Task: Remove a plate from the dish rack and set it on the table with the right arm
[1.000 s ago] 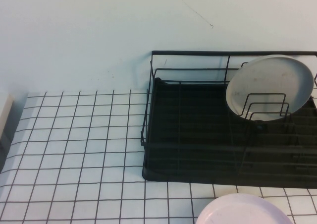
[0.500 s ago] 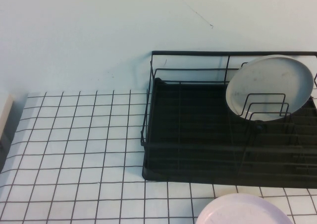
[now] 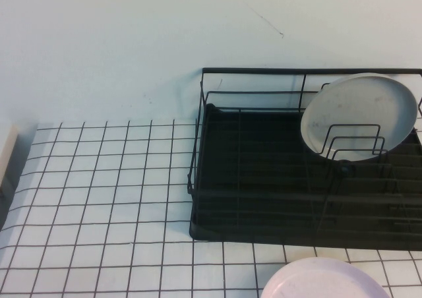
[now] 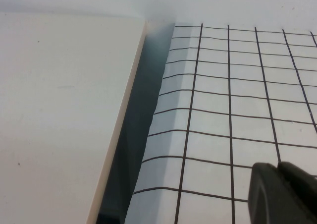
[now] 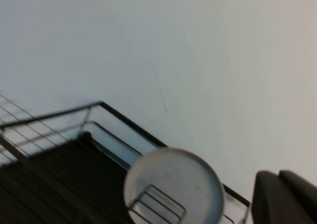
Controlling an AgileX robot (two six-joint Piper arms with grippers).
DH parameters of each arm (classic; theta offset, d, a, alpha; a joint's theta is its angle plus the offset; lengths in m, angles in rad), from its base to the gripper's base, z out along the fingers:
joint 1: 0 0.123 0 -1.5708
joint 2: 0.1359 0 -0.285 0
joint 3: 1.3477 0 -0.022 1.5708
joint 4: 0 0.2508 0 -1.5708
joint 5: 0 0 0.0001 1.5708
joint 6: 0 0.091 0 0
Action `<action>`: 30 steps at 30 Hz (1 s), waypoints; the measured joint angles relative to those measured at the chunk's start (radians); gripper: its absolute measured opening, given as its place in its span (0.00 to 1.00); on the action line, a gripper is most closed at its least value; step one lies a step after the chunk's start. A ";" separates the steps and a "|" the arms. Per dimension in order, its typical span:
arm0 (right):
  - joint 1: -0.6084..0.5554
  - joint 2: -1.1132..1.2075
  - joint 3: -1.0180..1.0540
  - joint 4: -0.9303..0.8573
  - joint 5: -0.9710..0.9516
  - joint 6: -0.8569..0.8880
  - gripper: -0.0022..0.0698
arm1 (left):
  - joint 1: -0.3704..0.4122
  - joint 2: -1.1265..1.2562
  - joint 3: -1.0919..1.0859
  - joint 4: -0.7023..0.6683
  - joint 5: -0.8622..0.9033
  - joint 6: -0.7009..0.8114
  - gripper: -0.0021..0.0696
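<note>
The pale pink-lavender plate (image 3: 323, 279) lies flat on the gridded table (image 3: 99, 199), at the near edge in front of the black wire dish rack (image 3: 264, 179). Neither gripper shows in the high view. My right gripper (image 5: 280, 177) is shut and empty, held in the air; its wrist view looks across the dish rack (image 5: 49, 179) at the wall. My left gripper (image 4: 278, 172) is shut and empty, low over the table (image 4: 223, 110) near its left edge.
A whitish-grey plate (image 3: 359, 113) stands tilted in the rack's right divider loops and also shows in the right wrist view (image 5: 173, 184). A white slab (image 4: 59, 110) lies beside the table's left edge. A pale wall stands behind the rack.
</note>
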 joint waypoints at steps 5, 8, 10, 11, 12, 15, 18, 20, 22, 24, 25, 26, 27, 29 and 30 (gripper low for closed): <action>0.000 -0.014 0.066 -0.106 -0.123 0.035 0.03 | 0.000 0.000 0.000 0.000 0.000 0.000 0.02; 0.000 -0.046 0.094 -0.107 -0.183 0.041 0.03 | 0.000 0.000 0.000 0.000 0.000 0.000 0.02; 0.000 -0.068 0.115 -0.105 -0.215 0.041 0.03 | 0.000 0.000 0.000 0.000 0.000 0.000 0.02; 0.000 -0.079 0.138 -0.101 -0.239 0.041 0.03 | 0.000 0.000 0.000 0.000 0.000 0.000 0.02; 0.000 -0.084 0.162 -0.101 -0.259 0.047 0.03 | 0.000 0.000 0.000 0.000 0.000 0.000 0.02; 0.000 -0.086 0.248 -0.246 -0.341 0.195 0.03 | 0.000 0.000 0.000 0.000 0.000 0.000 0.02; 0.000 -0.094 0.365 -0.541 -0.408 0.550 0.03 | 0.000 0.000 0.000 0.000 0.000 0.000 0.02; 0.000 -0.110 0.433 -0.696 -0.403 0.771 0.03 | 0.000 0.000 0.000 0.000 0.000 0.000 0.02; 0.000 -0.135 0.493 -0.787 -0.381 0.919 0.03 | 0.000 0.000 0.000 0.000 0.000 0.000 0.02; 0.000 -0.162 0.548 -0.823 -0.352 0.993 0.03 | 0.000 0.000 0.000 0.000 0.000 0.000 0.02; 0.000 -0.166 0.568 -0.830 -0.344 1.010 0.03 | 0.000 0.000 0.000 0.000 0.000 0.000 0.02; 0.000 -0.169 0.580 -0.836 -0.333 1.026 0.03 | 0.000 0.000 0.000 0.000 0.000 0.000 0.02; 0.000 -0.173 0.586 -0.838 -0.327 1.034 0.03 | 0.000 0.000 0.000 0.000 0.000 0.000 0.02; 0.000 -0.174 0.587 -0.842 -0.312 1.044 0.03 | 0.000 0.000 0.000 0.000 0.000 0.000 0.02; 0.000 -0.174 0.587 -0.842 -0.298 1.047 0.03 | 0.000 0.000 0.000 0.000 0.000 0.000 0.02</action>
